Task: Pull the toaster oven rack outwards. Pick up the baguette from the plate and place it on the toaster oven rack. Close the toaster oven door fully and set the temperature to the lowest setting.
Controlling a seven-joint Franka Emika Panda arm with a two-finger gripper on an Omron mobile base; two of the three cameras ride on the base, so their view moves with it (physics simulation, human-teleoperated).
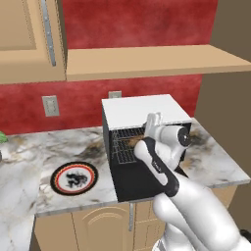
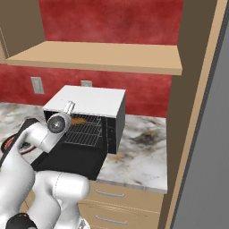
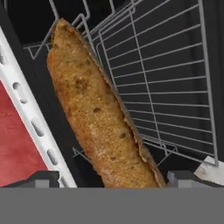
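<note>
The toaster oven [image 1: 139, 108] stands on the marble counter with its door [image 1: 137, 181] folded down flat toward me. Its wire rack [image 3: 175, 87] sits in the opening, and the tan-brown baguette [image 3: 96, 113] lies slantwise on the rack's left part. My gripper [image 3: 113, 178] is open just above the near end of the loaf, the left fingertip [image 3: 41, 177] well clear and the right one almost touching its edge. In the left base view my hand reaches down into the oven mouth. The red-rimmed plate [image 1: 74, 178] lies bare on the counter left of the oven.
The oven's dark control strip [image 2: 111, 129] is at the right of the cavity. A wooden shelf [image 1: 147, 61] hangs above the oven and a cabinet [image 1: 29, 39] above the plate. A tall brown panel [image 2: 197, 112] closes the counter's right end.
</note>
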